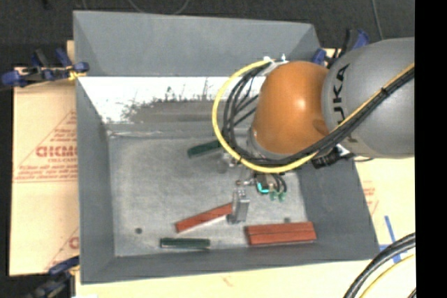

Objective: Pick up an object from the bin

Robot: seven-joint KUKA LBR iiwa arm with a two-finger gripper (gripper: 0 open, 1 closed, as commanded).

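Two green pieces (184, 243) (203, 148), one red stick (202, 220), one red block (279, 234); hand (241, 211) at red stick, grip unclear.

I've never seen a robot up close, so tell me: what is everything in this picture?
bin: one, grey, centre
strip: one, red-brown, slanted on the bin floor near the front
block: one, red-brown, front right of the floor
stick: one, dark green, front of the floor, left of the block
piece: one, dark green, back of the floor, partly under the arm
gripper: one, grey, at the strip's right end
arm: one, grey with orange cover, reaching from the right
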